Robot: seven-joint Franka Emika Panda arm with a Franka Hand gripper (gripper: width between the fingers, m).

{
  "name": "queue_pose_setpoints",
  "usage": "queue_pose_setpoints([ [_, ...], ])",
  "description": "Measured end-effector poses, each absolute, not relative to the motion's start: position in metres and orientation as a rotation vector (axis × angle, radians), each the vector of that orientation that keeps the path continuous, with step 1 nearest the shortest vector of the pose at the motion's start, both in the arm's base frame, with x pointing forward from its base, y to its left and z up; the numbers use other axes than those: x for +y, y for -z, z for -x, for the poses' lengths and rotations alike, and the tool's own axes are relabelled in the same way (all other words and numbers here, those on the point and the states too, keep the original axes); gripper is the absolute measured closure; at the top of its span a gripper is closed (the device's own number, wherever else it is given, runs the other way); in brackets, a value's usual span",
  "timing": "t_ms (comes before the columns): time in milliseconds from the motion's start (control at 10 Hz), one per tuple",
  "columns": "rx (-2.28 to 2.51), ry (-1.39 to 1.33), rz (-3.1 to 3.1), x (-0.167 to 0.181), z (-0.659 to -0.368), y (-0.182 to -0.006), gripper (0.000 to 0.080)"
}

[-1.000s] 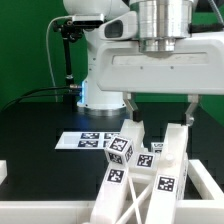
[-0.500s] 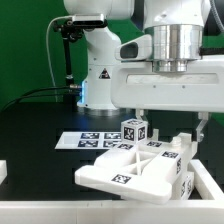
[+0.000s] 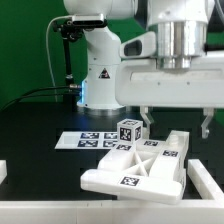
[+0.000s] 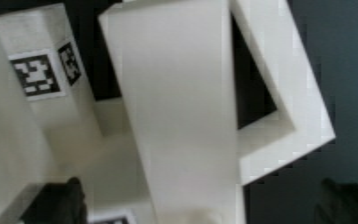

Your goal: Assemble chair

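Chair: we see the chair [image 3: 135, 167] as a joined set of white blocky parts lying flat on the black table [image 3: 35, 160], in the exterior view's lower right.
Top panel: a broad flat part faces up, with crossing bars and dark openings, and a small black-and-white tag on its near edge.
Post: a square post [image 3: 128, 131] stands up at the chair's far side, tags on its faces.
Close-up: in the wrist view we see the chair [image 4: 185, 110] as a wide white bar with a thinner frame beside it, dark gaps between them, and a tag on a neighbouring part.
Gripper: the gripper [image 3: 177, 124] hangs above the chair with its two fingers spread wide; we see the chair's white bar between them and they touch no part. In the wrist view the dark fingertips [image 4: 55, 200] sit well apart on either side of the bar.
Marker board: the marker board [image 3: 82, 141] lies flat on the table just behind the chair, partly hidden by it.
Arm: the white arm base [image 3: 100, 70] stands behind, against a green backdrop.
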State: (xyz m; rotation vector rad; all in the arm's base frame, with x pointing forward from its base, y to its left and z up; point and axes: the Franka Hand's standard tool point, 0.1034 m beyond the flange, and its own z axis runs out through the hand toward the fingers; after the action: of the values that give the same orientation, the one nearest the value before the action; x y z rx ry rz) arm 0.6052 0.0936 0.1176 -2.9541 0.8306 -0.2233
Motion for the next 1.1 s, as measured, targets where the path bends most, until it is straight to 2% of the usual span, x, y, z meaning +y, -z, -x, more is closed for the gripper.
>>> queue_pose_setpoints([
  [200, 0.863, 0.193, 2.919, 0.102, -0.605, -0.142, 0.0151],
  [600, 0.861, 0.192, 2.924, 0.102, -0.604, -0.137, 0.0151],
  [700, 0.877, 0.172, 2.913, 0.111, -0.594, -0.140, 0.0151],
  [900, 0.844, 0.041, 2.918, 0.117, -0.553, -0.149, 0.0151],
  [1100, 0.868, 0.036, 2.908, 0.119, -0.551, -0.151, 0.0151],
])
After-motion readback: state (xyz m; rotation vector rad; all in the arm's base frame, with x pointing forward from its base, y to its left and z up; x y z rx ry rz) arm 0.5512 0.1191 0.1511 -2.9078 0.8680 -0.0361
